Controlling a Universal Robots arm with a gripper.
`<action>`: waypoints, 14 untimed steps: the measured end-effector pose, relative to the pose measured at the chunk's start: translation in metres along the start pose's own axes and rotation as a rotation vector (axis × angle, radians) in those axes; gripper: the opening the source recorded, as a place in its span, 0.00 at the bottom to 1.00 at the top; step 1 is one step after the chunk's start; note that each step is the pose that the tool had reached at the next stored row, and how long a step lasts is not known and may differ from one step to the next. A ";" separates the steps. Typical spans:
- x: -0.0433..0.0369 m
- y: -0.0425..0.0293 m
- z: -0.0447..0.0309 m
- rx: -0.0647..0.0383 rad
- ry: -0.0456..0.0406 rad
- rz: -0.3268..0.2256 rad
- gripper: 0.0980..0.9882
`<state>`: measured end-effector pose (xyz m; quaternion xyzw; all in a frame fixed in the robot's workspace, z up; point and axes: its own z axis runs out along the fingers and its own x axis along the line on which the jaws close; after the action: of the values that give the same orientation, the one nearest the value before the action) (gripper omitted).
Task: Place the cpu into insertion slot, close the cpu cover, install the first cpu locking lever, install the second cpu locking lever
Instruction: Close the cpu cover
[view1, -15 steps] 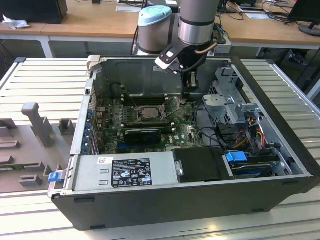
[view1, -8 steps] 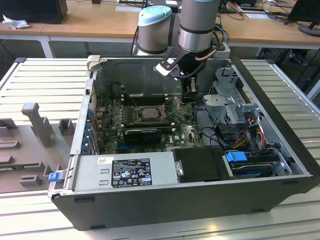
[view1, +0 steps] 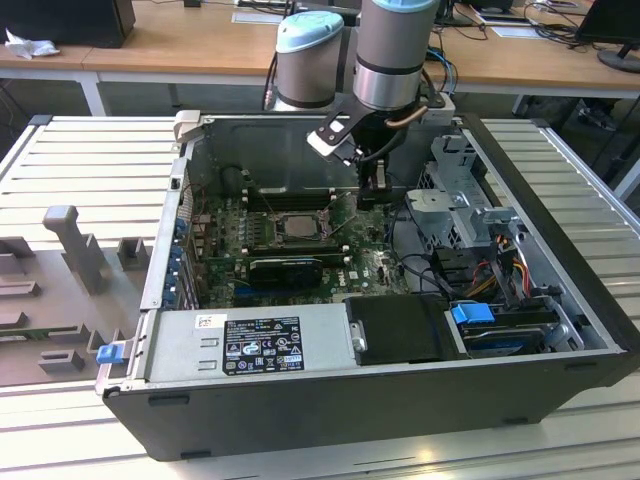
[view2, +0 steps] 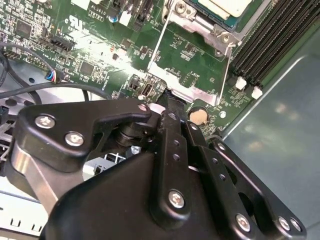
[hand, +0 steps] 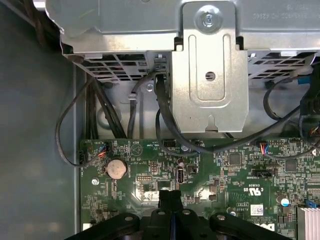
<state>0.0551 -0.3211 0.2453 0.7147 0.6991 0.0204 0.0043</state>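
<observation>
The arm (view1: 395, 50) is fat silver-grey tubing w/ a pale blue joint cap (view1: 309, 32) and a black band nr the wrist; thin black cable (view1: 268, 80) trails beside it. In the second wrist view the pincer (view2: 165, 102) is matte black, chunky link bars, silver screws (view2: 176, 199) throughout.

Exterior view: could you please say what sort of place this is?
Probably a robotics lab: a grey robot arm reaches into an open black computer case on a ribbed aluminium table, with wooden office desks behind.
</observation>
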 end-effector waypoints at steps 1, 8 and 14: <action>0.0000 -0.0007 0.0000 0.000 0.0000 0.000 0.01; -0.0002 -0.0094 -0.0002 0.000 0.0000 0.000 0.01; -0.0003 -0.0152 -0.0004 0.000 0.0000 0.000 0.01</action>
<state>0.0399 -0.3211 0.2452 0.7147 0.6991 0.0204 0.0043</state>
